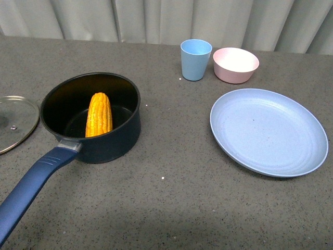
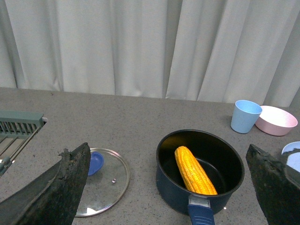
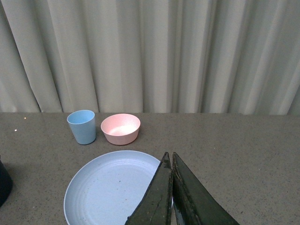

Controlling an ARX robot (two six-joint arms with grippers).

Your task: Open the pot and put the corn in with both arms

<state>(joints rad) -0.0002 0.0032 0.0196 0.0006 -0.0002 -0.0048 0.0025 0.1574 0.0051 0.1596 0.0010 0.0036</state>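
Table (image 1: 171,208) near edge open | corn (image 1: 99,114) in pot (image 1: 112,140) | lid (image 1: 15,122) off, left.

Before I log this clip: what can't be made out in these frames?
- Corn lower end: hidden behind the pot near wall, front view.
- Lid: cut by the left edge, front view; knob partly behind the left gripper finger, left wrist view.
- Pot handle end: cut off by the frame edge in both views.
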